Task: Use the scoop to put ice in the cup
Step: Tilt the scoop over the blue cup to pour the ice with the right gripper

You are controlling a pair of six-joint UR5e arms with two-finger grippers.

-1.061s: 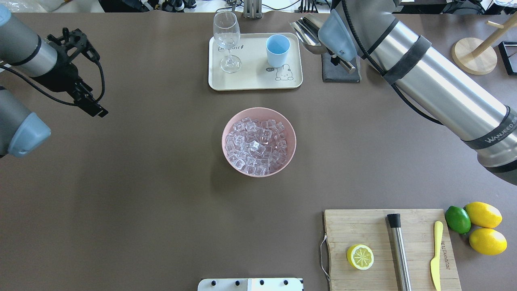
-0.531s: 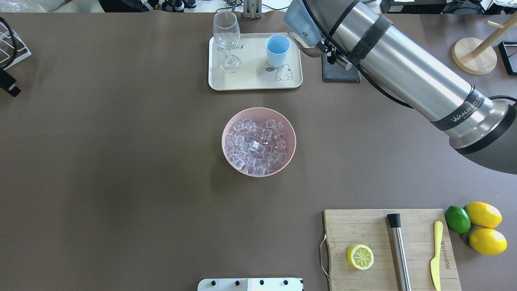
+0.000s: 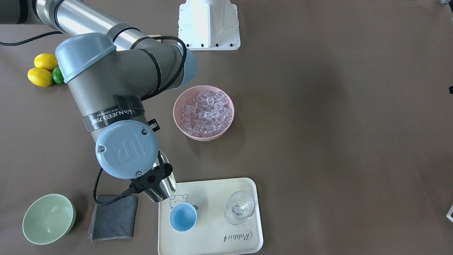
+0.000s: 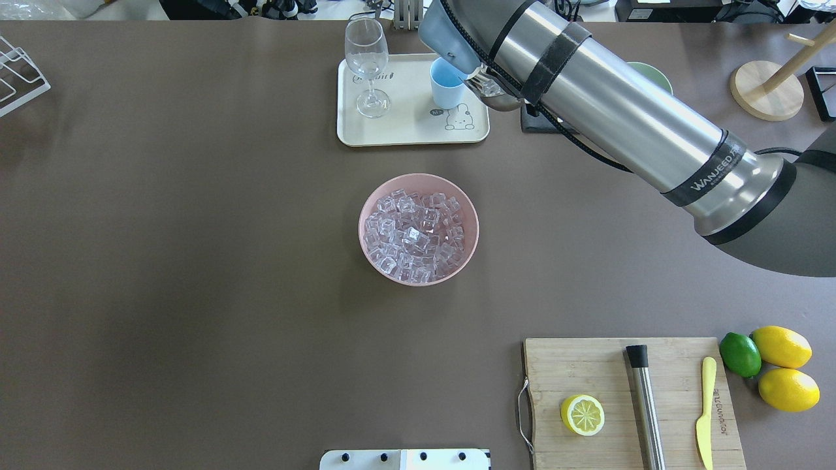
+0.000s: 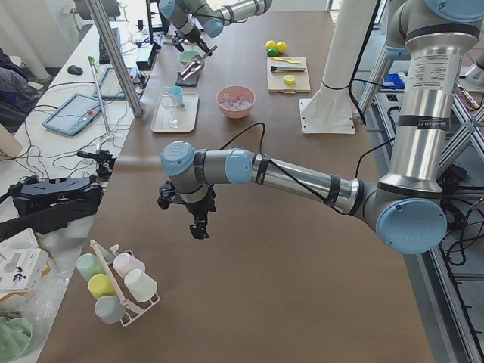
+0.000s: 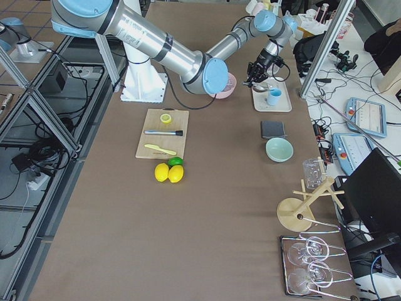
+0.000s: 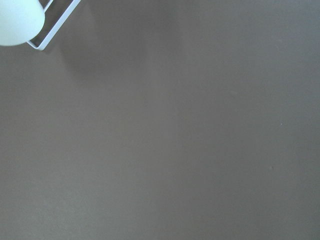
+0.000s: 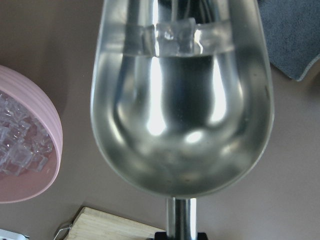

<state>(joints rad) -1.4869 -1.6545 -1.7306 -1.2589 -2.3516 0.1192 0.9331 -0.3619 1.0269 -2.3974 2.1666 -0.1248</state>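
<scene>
My right gripper [image 3: 153, 180] is shut on the handle of the steel scoop [image 3: 165, 188], held over the tray's corner beside the light-blue cup [image 3: 182, 217]. In the overhead view the scoop [image 4: 498, 99] is mostly hidden under my arm, right of the cup [image 4: 447, 88]. The right wrist view shows the scoop's bowl [image 8: 180, 125] with an ice cube [image 8: 175, 35] at its far end. The heap of ice [image 4: 415, 235] fills the pink bowl [image 4: 361, 225] mid-table. My left gripper [image 5: 198, 225] hangs over bare table far left; I cannot tell its state.
A wine glass [image 4: 367, 59] stands on the cream tray [image 4: 405, 134] with the cup. A grey cloth [image 3: 113, 217] and pale green bowl [image 3: 48, 218] lie beside the tray. A cutting board [image 4: 588, 372] with half lemon, steel rod [image 4: 645, 405] and knife sits near-right, with whole citrus fruits beside it.
My right arm has swung left, carrying the scoop from over the grey cloth to beside the cup. My left arm has drawn out of the overhead view to the left.
</scene>
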